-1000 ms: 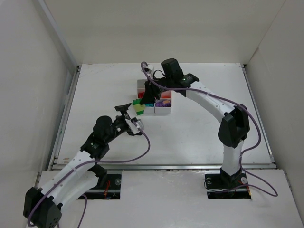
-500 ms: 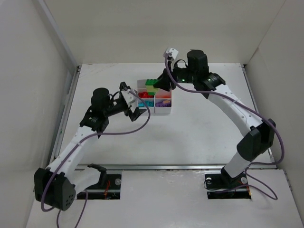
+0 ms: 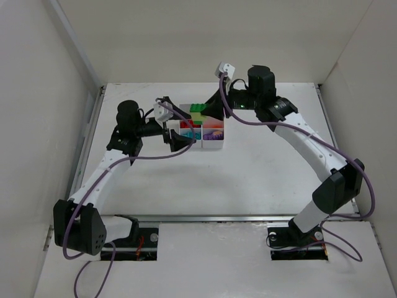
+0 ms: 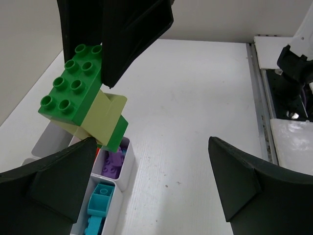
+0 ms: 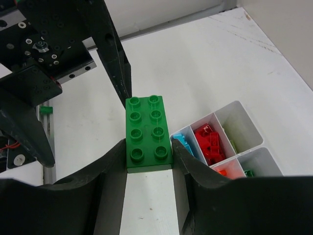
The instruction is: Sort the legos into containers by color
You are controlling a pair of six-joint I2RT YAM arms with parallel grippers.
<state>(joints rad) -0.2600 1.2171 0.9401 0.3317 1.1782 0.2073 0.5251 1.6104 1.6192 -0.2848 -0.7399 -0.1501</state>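
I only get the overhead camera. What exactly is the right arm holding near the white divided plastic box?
Observer: The right arm's fingers clamp a green eight-stud plastic brick by its long sides.
Operator: Just that one brick?
Observer: No. The left wrist view shows a pale yellow-green brick stuck beneath it.
Operator: Is the left arm holding anything?
Observer: No. The left arm's fingers stand wide open and empty.
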